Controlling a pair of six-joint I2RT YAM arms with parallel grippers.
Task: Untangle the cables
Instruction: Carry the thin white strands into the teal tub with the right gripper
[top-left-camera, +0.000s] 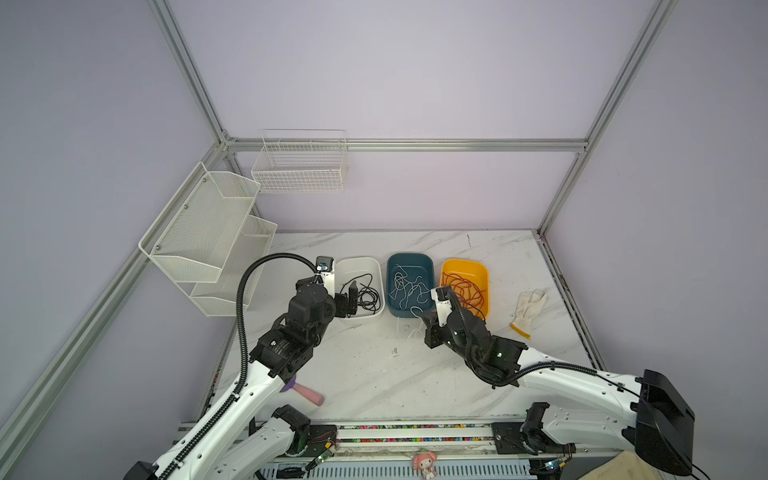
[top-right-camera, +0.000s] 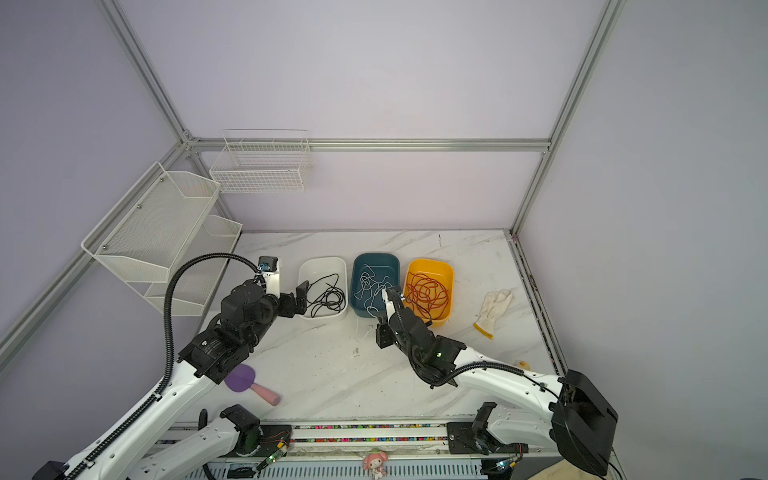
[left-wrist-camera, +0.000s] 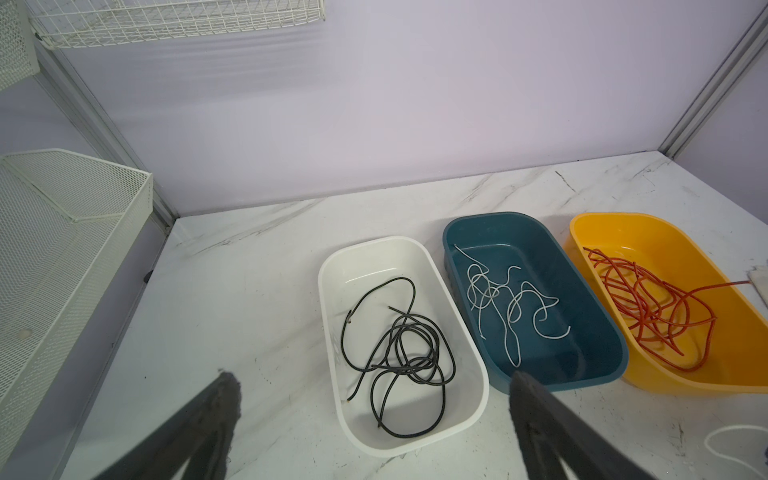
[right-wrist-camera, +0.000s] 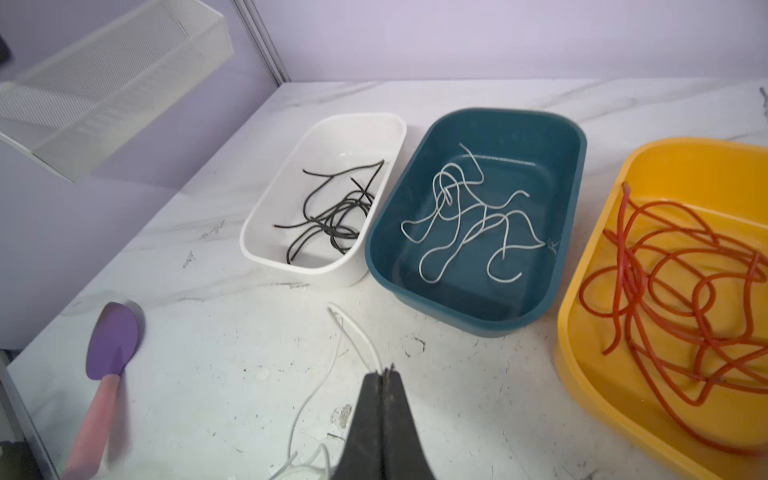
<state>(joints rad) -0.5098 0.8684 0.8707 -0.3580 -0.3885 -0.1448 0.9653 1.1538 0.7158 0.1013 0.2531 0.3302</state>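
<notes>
White cable on table is pinched by clenched right gripper; left gripper is spread wide, empty. Cable judged v. light, limp; best gripped nr free end.

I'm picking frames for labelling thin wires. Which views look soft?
Left wrist view: fingers blurred near the lens, black cables sharp. Right wrist view: mesh shelf smeared, pinched white cable crisp. Both top views: evenly lit, everything small.

The left arm is reaching forward, and the left gripper is holding its jaws spread wide. The right arm is angling inward, its right gripper pinching a white cable between closed jaws.
</notes>
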